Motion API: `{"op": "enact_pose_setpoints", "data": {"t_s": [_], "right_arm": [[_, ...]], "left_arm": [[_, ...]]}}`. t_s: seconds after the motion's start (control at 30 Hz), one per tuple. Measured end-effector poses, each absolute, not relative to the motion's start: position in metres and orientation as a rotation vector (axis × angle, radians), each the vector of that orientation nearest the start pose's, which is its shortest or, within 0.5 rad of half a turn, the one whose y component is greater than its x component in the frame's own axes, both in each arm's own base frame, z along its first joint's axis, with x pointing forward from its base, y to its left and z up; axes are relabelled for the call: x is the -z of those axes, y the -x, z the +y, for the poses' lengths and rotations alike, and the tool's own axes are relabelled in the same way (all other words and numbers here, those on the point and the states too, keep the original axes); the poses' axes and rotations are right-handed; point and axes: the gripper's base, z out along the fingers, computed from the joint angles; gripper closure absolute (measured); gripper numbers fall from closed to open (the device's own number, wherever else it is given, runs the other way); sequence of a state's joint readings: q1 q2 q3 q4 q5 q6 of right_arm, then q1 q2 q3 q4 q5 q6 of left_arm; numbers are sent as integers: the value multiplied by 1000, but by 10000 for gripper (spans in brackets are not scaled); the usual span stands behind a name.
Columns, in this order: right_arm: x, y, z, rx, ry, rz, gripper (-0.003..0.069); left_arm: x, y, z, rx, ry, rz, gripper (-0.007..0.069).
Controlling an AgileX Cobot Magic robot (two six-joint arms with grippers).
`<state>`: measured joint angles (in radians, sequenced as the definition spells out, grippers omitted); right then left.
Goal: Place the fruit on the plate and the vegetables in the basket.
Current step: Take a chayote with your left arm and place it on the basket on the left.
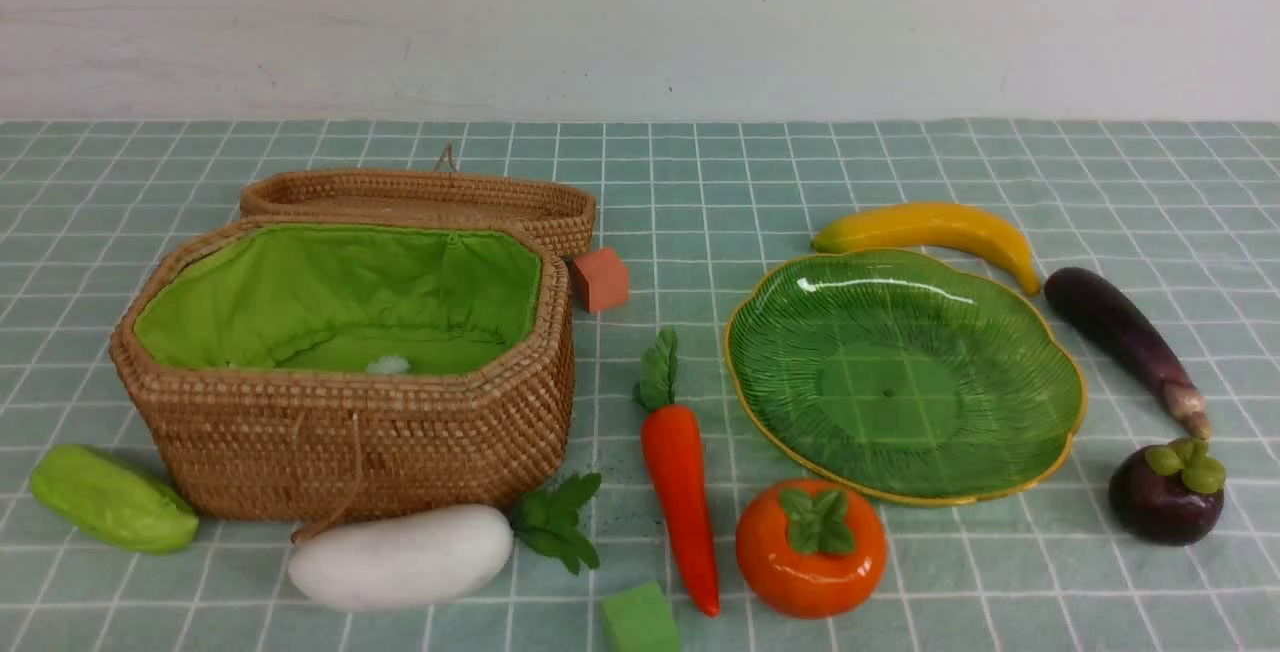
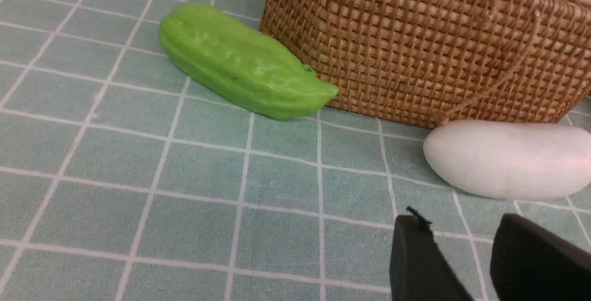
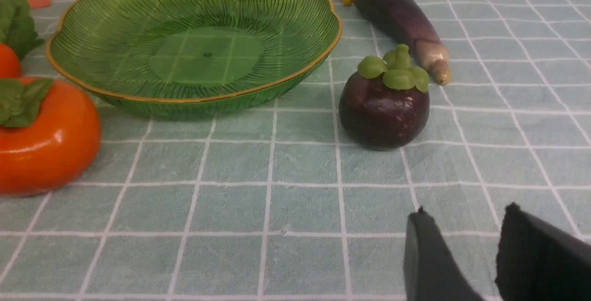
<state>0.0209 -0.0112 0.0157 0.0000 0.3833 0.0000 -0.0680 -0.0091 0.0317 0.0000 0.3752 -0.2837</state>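
Both my claws, left [image 2: 457, 241] and right [image 3: 471, 236], stand open, unloaded. Risk: the mangosteen [image 1: 1166, 492], lower right of the front frame, may roll if pinched off-centre. The radish [image 1: 405, 557], lower left, may snag the basket's [image 1: 370, 442] cord [image 1: 352, 487].

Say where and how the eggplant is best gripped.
Probably across the thick middle of the eggplant, from above, with the right gripper's fingers on its two long sides. It lies flat and lengthwise, its body wider than the narrow stem end. The plate sits beside it, so the finger on that side needs care.
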Motion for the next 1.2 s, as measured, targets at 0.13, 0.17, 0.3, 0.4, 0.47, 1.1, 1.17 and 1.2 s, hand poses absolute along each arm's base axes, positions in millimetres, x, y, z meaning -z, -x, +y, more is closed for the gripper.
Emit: {"op": "enact_pose_setpoints", "data": {"t_s": [0.13, 0.17, 0.3, 0.4, 0.47, 1.1, 1.17, 1.2], "right_arm": [[-174, -52, 1, -14, 20, 1871, 418], [-174, -52, 1, -14, 20, 1871, 418], [-174, -52, 1, -14, 20, 1871, 418], [-174, -52, 1, -14, 20, 1871, 418], [-174, -52, 1, -14, 20, 1871, 418], [-174, -52, 1, -14, 20, 1871, 418], [-174, -52, 1, -14, 20, 1871, 418], [-174, -52, 1, -14, 20, 1871, 418]], "left_arm": [[-169, -53, -4, 241, 203, 1877, 386], [-169, -53, -4, 241, 203, 1877, 386], [-169, -53, -4, 241, 203, 1877, 386], [-169, -53, -4, 241, 203, 1877, 386], [-169, -53, -4, 241, 203, 1877, 386], [-197, -57, -6, 637, 509, 1527, 386], [-202, -57, -4, 738, 597, 1443, 386], [-204, -57, -3, 794, 648, 1404, 388]]}}
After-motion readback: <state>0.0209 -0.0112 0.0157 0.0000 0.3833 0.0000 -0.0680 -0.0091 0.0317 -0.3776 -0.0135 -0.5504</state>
